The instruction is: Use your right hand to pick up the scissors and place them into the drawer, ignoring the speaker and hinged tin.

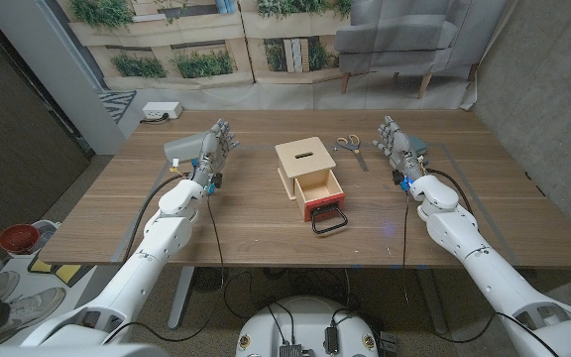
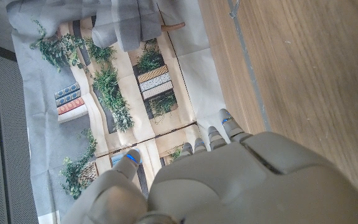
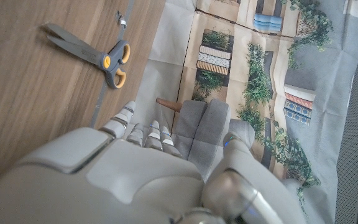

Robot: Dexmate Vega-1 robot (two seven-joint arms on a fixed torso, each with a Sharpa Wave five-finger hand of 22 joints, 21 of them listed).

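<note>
On the brown wooden bench point(image 1: 266, 233) I see the grey scissors with yellow-lined handles point(image 1: 350, 148) lying flat, just to the right of the light wooden box with its red-fronted drawer point(image 1: 321, 195) pulled open. My right hand point(image 1: 397, 147) is just beside the scissors, not touching them. Its fingers point(image 3: 143, 133) are a little apart and hold nothing. My left hand point(image 1: 213, 150) is well apart from the box, fingers point(image 2: 213, 135) loose and holding nothing.

Legible text, labels, brands, numbers, signs: none found. Checked on scissors point(image 3: 98, 54), wooden drawer box point(image 1: 308, 171), counter point(image 1: 266, 233), backdrop print beyond the fingers; nothing readable on any.
</note>
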